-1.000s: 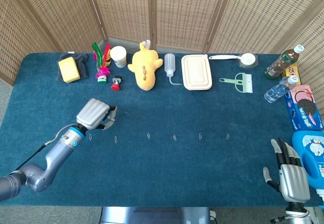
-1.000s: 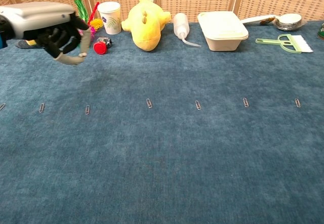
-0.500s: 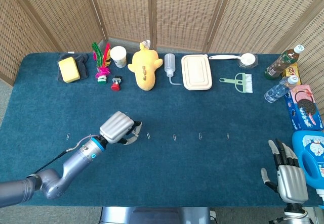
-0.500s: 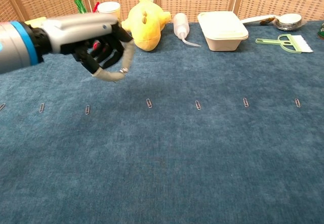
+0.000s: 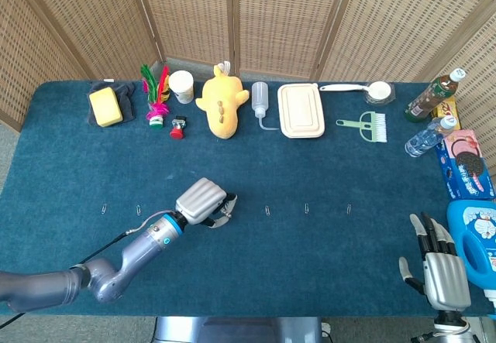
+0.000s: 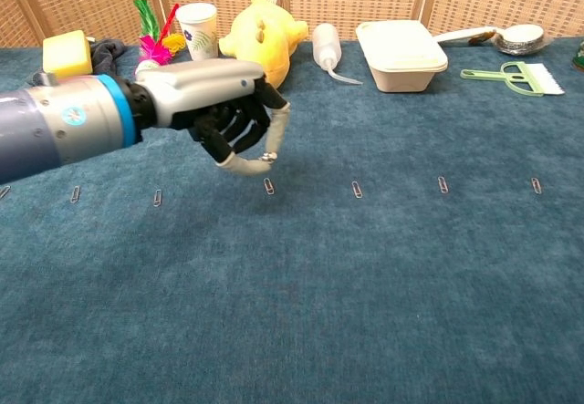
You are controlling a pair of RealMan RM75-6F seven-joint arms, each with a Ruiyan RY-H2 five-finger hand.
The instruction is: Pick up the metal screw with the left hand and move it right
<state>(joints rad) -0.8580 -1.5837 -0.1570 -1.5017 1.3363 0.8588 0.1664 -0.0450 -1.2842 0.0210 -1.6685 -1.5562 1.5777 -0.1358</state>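
Surface: table point(image 5: 310, 265) covered in dark blue, carpet-like cloth, running the full width of both views.

Room: folding wicker screen point(image 5: 287, 18) in wooden frames, standing behind the far edge of the table.

Left arm: grey, with a blue ring at the wrist, reaching in from the near left corner.

Plush toy point(image 5: 221, 103): yellow, lying in the far row.

Food container point(image 5: 301, 110): cream, lidded, right of the toy in the same row. A squeeze bottle point(image 5: 259, 97) lies between the two.

Detergent bottle point(image 5: 477, 246): blue, at the near right edge.

Left hand point(image 6: 228, 117): above the cloth near the table's middle, back uppermost. Its fingers are curled under, and the thumb and one fingertip meet on the metal screw point(image 6: 267, 156).

Right hand point(image 5: 438, 269): at the near right edge, just beside the detergent bottle. Its fingers are straight and spread, with nothing in them.

Paper clips point(image 6: 357, 189): a spaced row across the middle of the cloth, each lying flat.

Metal screw: a small bright piece pinched at the left hand's fingertips and held clear of the cloth. In the chest view it sits just above the clip nearest the hand. It is too small to show its long axis or which way it points.
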